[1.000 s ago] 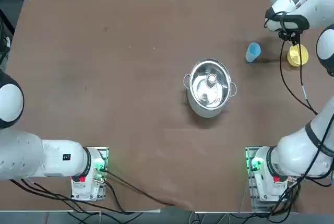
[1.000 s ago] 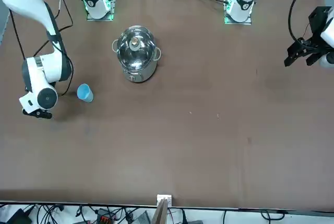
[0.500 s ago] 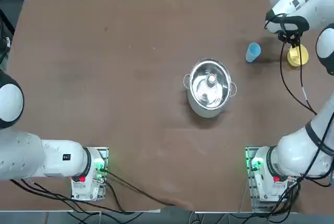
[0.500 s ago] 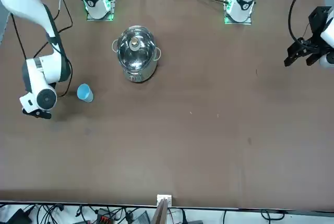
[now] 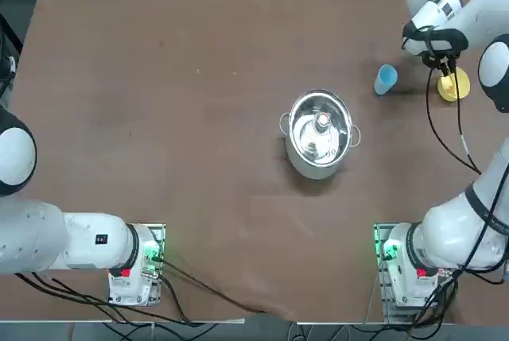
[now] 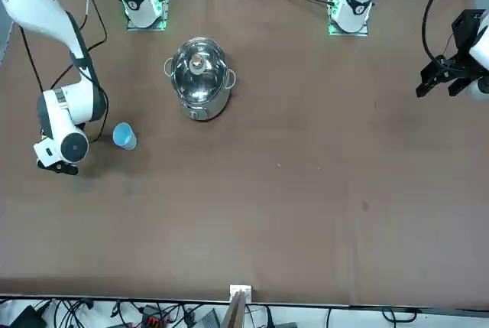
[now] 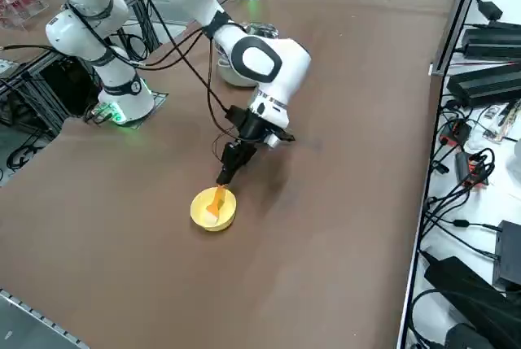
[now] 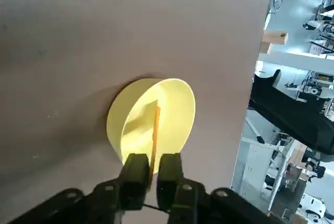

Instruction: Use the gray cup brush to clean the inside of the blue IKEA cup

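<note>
Right gripper [image 8: 150, 174] hangs directly over the yellow cup [image 8: 151, 122], fingers [image 8: 135, 174] pinched on the orange handle of the gray cup brush [image 8: 153, 140]. The brush stands tilted inside the yellow cup, lower end resting within it — its pale head can be made out in the right side view.

Blue IKEA cup [image 5: 385, 79] stands upright just beside the yellow cup, on the side toward the steel pot [image 5: 320, 135]; nothing lies between the two cups. The pot sits well apart from the yellow cup, near the middle of the brown table [image 5: 199, 118], with a knobbed glass lid on top of it.

From overhead the gripper and black cable overlap the yellow cup's rim. In the front view the arm hides the yellow cup and brush entirely — only the blue cup shows beside the wrist.
</note>
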Robot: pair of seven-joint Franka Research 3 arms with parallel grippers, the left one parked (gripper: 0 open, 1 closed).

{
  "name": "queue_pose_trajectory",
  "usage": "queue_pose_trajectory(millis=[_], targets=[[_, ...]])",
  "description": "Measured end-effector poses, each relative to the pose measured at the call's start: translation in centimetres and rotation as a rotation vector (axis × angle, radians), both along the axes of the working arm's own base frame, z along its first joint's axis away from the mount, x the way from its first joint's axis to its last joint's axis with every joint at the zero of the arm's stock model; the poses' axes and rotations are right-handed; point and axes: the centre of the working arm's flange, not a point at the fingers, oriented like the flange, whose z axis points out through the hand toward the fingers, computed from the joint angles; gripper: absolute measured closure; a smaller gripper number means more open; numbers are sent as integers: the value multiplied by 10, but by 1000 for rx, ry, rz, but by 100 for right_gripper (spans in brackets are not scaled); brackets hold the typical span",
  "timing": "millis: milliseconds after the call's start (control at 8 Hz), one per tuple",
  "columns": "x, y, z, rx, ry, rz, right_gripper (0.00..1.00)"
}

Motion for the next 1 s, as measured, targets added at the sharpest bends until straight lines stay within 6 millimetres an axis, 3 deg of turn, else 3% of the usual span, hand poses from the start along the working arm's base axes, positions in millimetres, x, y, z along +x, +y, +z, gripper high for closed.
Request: queue_pose_trajectory(millis=[500, 625, 1000], targets=[[-1, 5, -3, 0, 20, 10, 11], [1, 15, 1, 23, 17, 8, 0], [18, 39, 36, 175, 50, -21, 0]])
